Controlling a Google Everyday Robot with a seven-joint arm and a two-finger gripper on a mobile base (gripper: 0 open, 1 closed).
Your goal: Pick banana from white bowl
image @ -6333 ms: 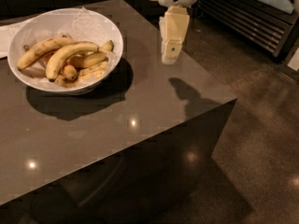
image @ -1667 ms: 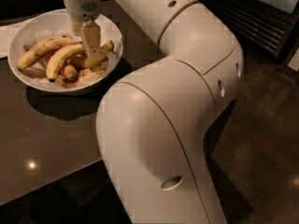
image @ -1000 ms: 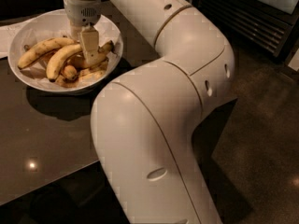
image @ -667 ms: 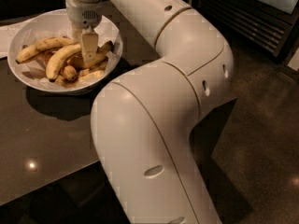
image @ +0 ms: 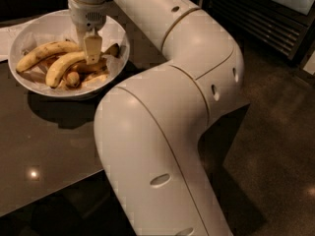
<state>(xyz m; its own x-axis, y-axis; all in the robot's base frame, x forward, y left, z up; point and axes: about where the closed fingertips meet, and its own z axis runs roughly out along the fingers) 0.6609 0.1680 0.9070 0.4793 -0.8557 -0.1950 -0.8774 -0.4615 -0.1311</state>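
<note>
The white bowl (image: pixel 16 42) stands on the dark table at the upper left and holds several bananas. The long, curved bright yellow banana (image: pixel 59 68) lies in its middle. A long brown-speckled banana (image: pixel 42 53) lies just behind it, and short stubby ones lie to the right. My gripper (image: pixel 92 53) hangs straight down over the bowl's middle, its tip at the right end of the curved yellow banana. The bananas directly under the gripper are partly hidden by it.
My white arm (image: pixel 162 132) fills the middle of the view and hides the table's right part. The dark table (image: pixel 49 146) runs toward the front left. White paper (image: pixel 4 36) lies left of the bowl. A dark slatted cabinet (image: pixel 266 18) stands at the back right.
The gripper has come from the right of the bowl to over its middle, and the arm now fills the view. In the last second it has hardly shifted.
</note>
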